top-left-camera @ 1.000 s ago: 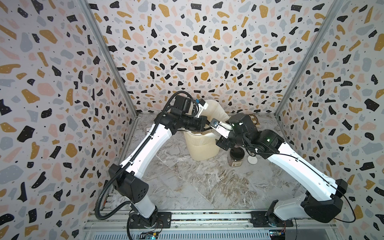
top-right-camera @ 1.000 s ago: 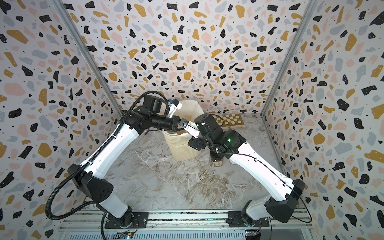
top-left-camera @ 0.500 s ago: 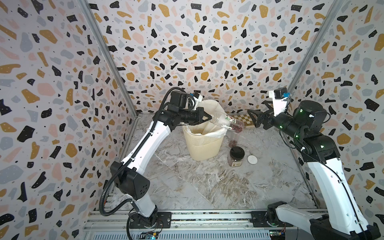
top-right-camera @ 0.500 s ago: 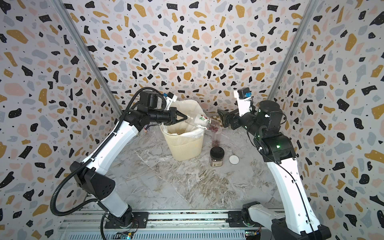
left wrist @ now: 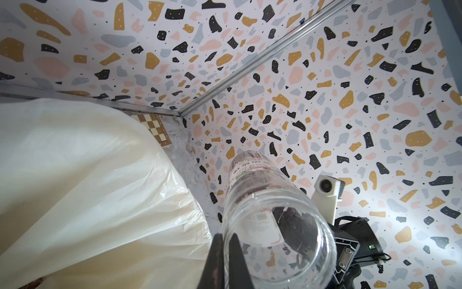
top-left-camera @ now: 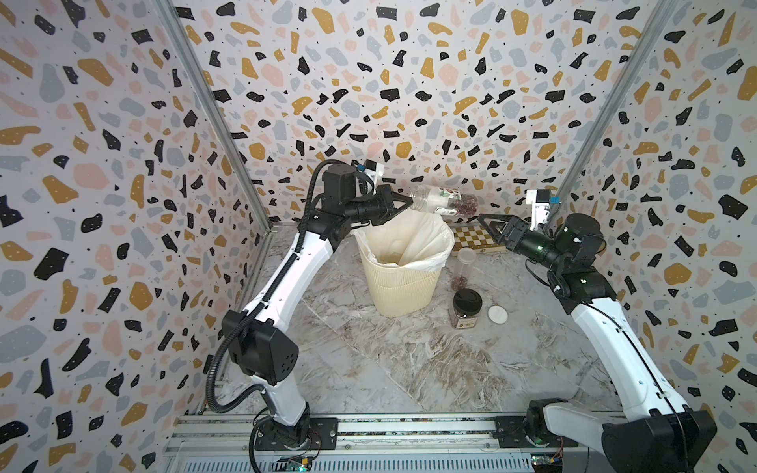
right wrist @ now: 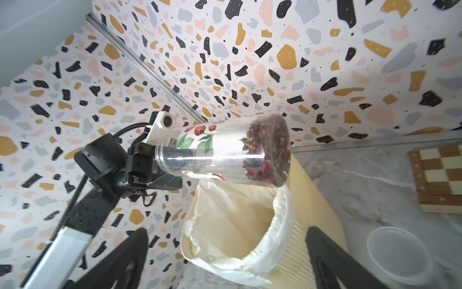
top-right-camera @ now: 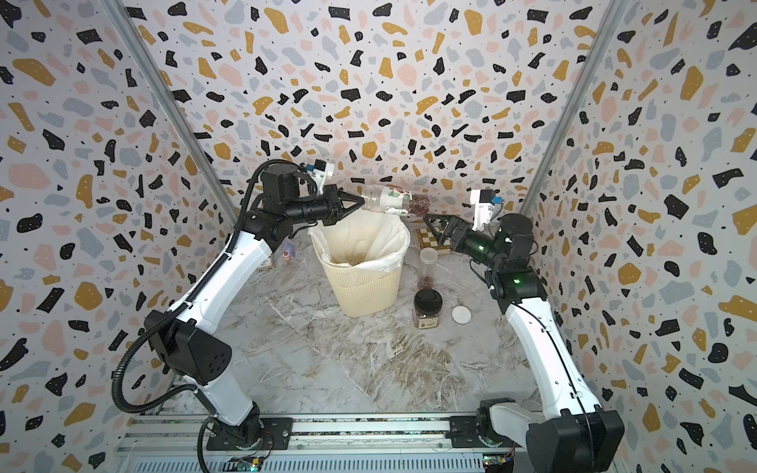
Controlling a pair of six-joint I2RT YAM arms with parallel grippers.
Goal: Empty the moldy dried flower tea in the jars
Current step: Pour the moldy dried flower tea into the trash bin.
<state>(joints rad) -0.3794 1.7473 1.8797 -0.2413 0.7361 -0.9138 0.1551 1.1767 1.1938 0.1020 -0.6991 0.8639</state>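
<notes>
My left gripper is shut on the rim of a clear labelled jar, pinching its wall. The jar lies nearly level above the bin, lidless mouth toward that gripper. The moldy dried flower tea sits packed at its closed far end. My right gripper stands open and empty just beyond that end. On the table stand two more jars: a tall clear-lidded one and a black-lidded one.
A cream ribbed bin with a white bag stands under the held jar. A loose white lid lies right of the black-lidded jar. A chessboard rests at the back right. Patterned walls close in on three sides.
My right arm has pulled away from the jar to the right, with its gripper open. My left gripper has raised the jar and brought it closer to level.
</notes>
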